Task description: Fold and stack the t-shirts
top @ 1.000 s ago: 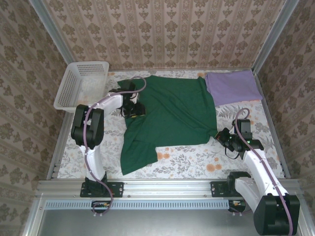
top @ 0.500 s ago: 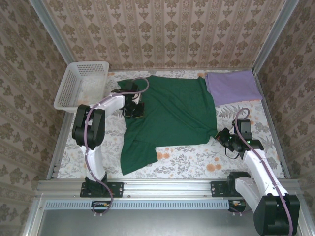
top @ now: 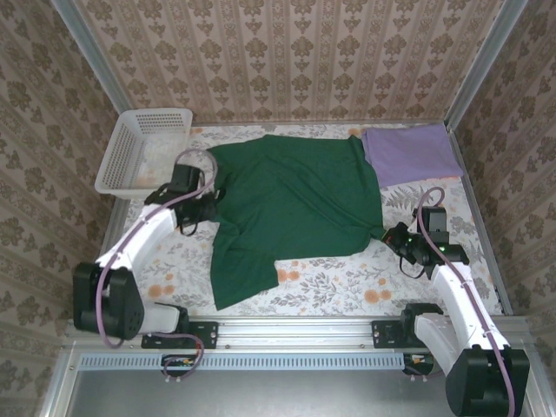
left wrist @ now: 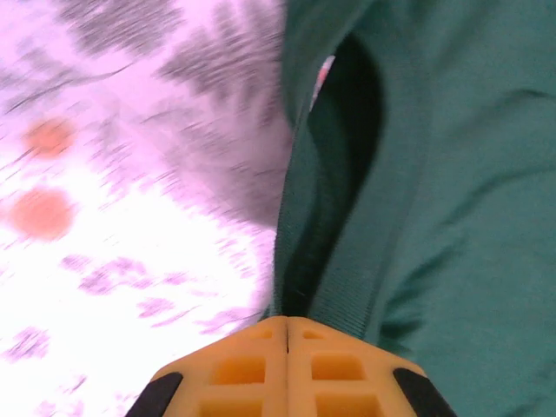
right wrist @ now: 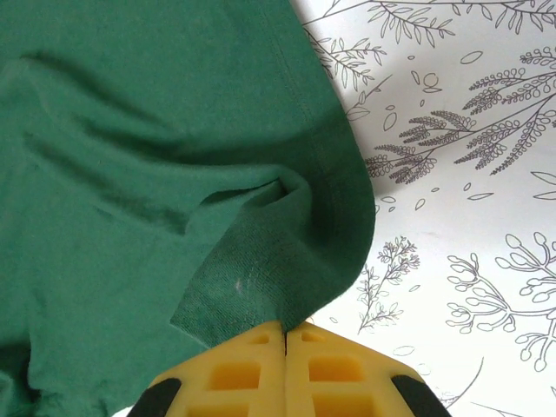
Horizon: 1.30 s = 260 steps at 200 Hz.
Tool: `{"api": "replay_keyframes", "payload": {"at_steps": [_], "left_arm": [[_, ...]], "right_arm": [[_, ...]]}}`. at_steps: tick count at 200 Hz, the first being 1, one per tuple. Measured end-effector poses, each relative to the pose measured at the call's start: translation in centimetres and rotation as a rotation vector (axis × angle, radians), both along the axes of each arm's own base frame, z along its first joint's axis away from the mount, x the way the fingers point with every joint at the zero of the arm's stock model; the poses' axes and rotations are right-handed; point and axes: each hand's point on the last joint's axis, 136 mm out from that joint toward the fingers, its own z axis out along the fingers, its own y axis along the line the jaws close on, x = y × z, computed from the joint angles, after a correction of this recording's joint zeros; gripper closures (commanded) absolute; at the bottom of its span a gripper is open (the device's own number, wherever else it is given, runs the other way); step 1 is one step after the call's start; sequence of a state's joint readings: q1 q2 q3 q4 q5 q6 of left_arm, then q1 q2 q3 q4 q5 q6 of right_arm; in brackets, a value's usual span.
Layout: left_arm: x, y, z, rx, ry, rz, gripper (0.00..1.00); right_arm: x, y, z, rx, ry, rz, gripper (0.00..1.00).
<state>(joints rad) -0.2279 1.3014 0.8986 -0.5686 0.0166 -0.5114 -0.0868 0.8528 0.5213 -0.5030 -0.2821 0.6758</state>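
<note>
The left gripper [left wrist: 287, 328], newly clamped on the dark green t-shirt [top: 295, 200] at its edge, has drawn outward while the right gripper [right wrist: 285, 328] pinches the opposite hem, the cloth spread between them, ready for folding.

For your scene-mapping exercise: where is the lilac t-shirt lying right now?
In the top view, the lilac t-shirt lies in the far right corner, beside the green t-shirt.
</note>
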Motion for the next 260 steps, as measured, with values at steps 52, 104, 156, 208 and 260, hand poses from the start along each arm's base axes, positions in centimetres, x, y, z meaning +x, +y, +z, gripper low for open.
{"api": "replay_keyframes", "payload": {"at_steps": [52,104,156,208,260], "left_arm": [[-5.0,7.5,-5.0,0.034,0.117,0.29,0.82],[-4.1,7.8,-4.7,0.005,0.095,0.348,0.44],[3.7,1.1,0.4,0.009,-0.031,0.159,0.42],[13.0,-3.5,-4.5,0.023,0.056,0.092,0.43],[19.9,-5.4,-7.8,0.042,0.08,0.053,0.45]], "right_arm": [[0.5,0.2,1.3,0.008,-0.022,0.014,1.0],[-0.3,0.1,1.2,0.001,0.009,0.02,1.0],[-0.5,0.0,1.5,0.002,0.0,0.017,1.0],[-0.8,-0.3,1.3,0.007,0.014,0.0,1.0],[-1.3,-1.2,1.0,0.002,0.042,-0.038,1.0]]}}
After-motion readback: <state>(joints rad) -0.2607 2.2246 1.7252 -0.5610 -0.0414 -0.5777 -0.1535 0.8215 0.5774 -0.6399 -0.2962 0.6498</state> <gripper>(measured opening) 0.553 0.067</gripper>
